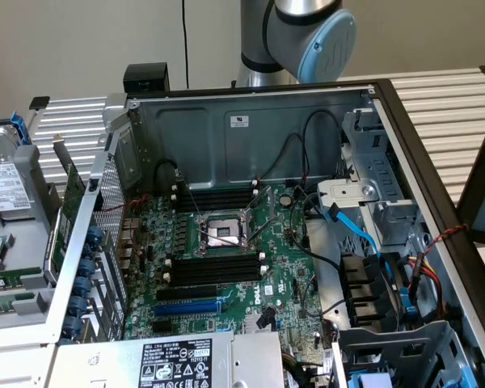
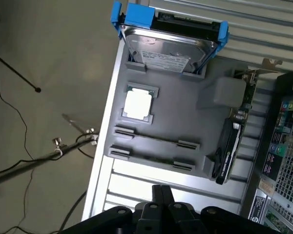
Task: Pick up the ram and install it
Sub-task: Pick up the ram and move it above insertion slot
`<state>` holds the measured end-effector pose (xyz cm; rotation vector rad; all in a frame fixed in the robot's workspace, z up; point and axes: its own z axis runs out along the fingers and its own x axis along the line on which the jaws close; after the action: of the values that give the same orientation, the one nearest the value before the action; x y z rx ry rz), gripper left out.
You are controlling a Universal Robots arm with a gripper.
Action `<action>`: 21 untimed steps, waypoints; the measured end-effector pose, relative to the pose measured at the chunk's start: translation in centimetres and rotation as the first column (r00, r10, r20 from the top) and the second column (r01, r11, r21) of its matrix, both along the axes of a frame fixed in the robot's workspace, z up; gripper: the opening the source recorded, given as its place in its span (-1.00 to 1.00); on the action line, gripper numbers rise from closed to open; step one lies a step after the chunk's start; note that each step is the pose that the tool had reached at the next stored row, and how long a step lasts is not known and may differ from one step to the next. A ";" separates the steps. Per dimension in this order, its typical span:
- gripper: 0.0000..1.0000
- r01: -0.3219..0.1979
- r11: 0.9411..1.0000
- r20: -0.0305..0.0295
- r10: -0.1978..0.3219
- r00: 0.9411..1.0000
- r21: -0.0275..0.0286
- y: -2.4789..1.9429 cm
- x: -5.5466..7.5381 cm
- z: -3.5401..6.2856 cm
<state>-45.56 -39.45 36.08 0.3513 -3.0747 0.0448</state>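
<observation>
Two sticks of ram stand on edge in clips on the tray, both ahead of the jaws. The near stick is closest to the tips, and the far stick lies just beyond it and parallel. Which one is meant I cannot tell. The jaws are fully closed, hold nothing, and hang clear of both sticks over the slatted counter.

The risks below are my own judgement. Closed jaws cannot straddle a thin board. Brought down like this, they would press on its top edge and could crack it or pop it from its clips. The sticks sit near each other, so a finger lowered between them may nudge the neighbour (a small offset would do it). A pinch away from the stick's middle could let it tilt in the grip, and a tilted board will not seat squarely.

Further beyond the sticks lie the CPU and the drive, so an overshoot would reach the CPU first. Off to one side of the jaws, the card stands at the tray's edge, where a wide swing toward the case could snag it. Inside the case, cables run near the slots and could catch the stick on its way in.
</observation>
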 end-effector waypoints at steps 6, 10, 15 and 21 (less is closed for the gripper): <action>-0.79 -0.109 0.994 0.001 0.109 0.994 0.003 0.00 0.0 -0.09; -0.79 -0.181 0.983 0.003 0.181 0.983 0.004 0.00 0.0 -0.12; -0.79 -0.270 0.963 0.008 0.270 0.963 0.006 0.00 0.0 -0.14; -0.79 -0.372 0.928 0.012 0.372 0.928 0.006 0.00 0.0 -0.16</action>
<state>-45.56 -39.45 35.91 0.9333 -2.9693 0.0466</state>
